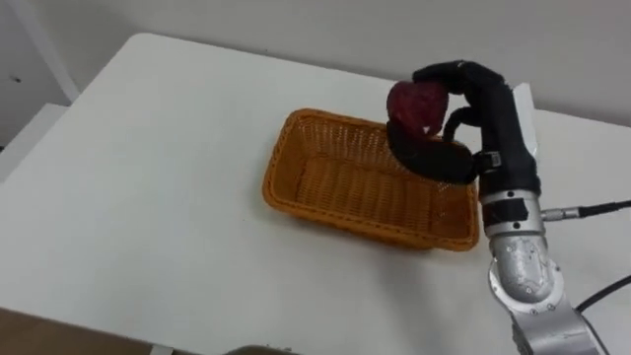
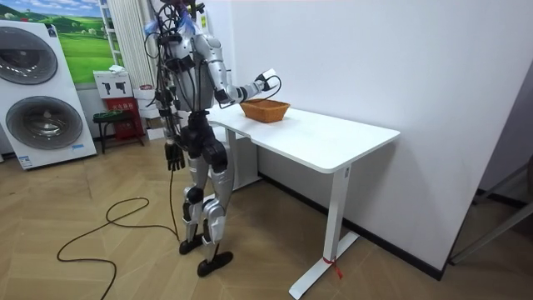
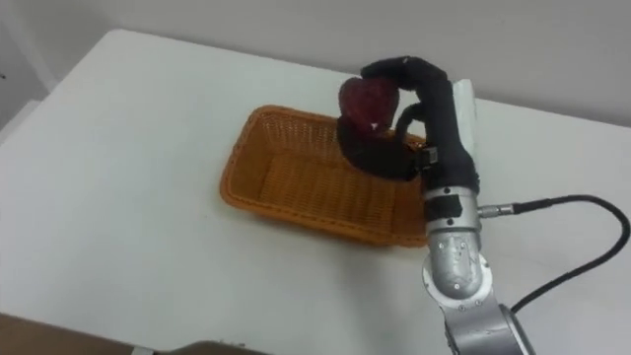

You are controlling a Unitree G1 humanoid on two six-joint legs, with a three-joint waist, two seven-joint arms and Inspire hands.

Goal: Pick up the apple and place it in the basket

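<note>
Right hand [image 1: 488, 113] grips apple [image 1: 414, 106] above basket's [image 1: 335, 212] far right corner, mid-table [image 1: 148, 197]. Pick judged complete; lowering and release into basket remain. Left hand [image 2: 173, 157] hangs at robot's side.

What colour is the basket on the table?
Orange-brown woven wicker basket, clearest in the left eye view.

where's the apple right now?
In the left eye view the apple is on the right, gripped in the right hand above the far right corner of the wicker basket on the white table.
</note>
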